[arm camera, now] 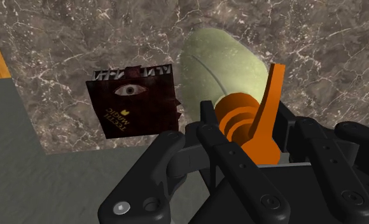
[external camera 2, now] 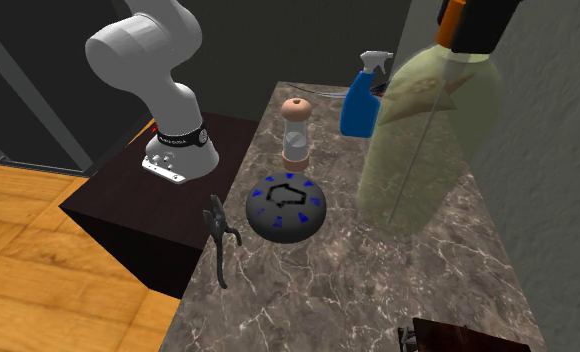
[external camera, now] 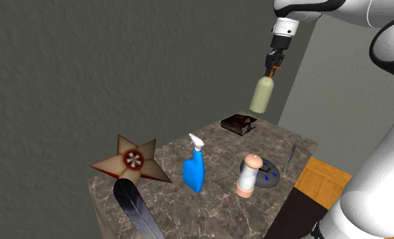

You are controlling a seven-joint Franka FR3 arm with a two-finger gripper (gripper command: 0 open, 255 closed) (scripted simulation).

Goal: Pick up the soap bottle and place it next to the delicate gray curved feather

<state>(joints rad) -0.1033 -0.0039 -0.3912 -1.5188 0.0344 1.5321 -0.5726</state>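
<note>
**Soap bottle aloft, carry to the feather next**

Gripper is clamped on the orange pump neck of the pale green soap bottle. The wrist view shows the black fingers closed round that neck. The bottle hangs below the hand, well clear of the marble table, over its far end near the dark book.

I judge the pick-up finished and the carry not yet begun. The dark gray feather lies at the opposite end of the table, at the shoulder view's lower left.

The next move calls for a long traverse across the tabletop at height, then a descent beside the feather. On the way stand a blue spray bottle, a pale grinder and a dark disc with blue marks. I would keep the bottle's base above all three.

Room at the target is tight:
- The feather lies close to the table's edge on one side.
- A brown star-shaped ornament sits just beside its upper end.
- The bare marble between the feather and the spray bottle looks like the best landing spot.

Black pliers lie at the stand-side edge, out of the way.
</note>
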